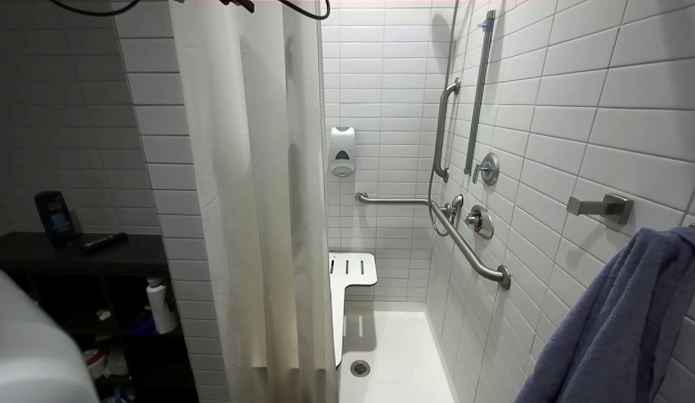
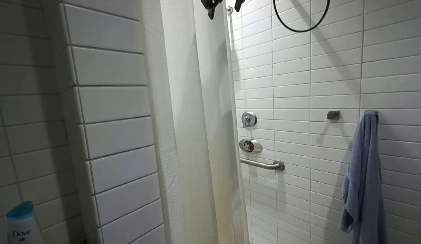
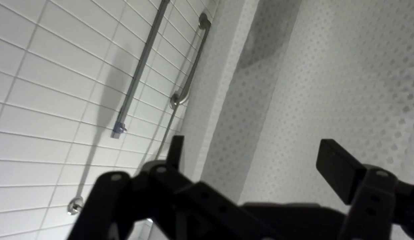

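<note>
The gripper (image 3: 252, 153) stands wide, holding nothing, its fingers (image 3: 340, 168) spread before the shower curtain (image 1: 257, 196); whether they touch it cannot be told. In an exterior view the curtain hangs left of the white shower floor (image 1: 400, 341). A soap dispenser (image 1: 342, 151) is on the far wall (image 1: 375, 101), a grab bar (image 1: 459, 241) on the right, with a blue towel (image 1: 610, 324) nearer.
</note>
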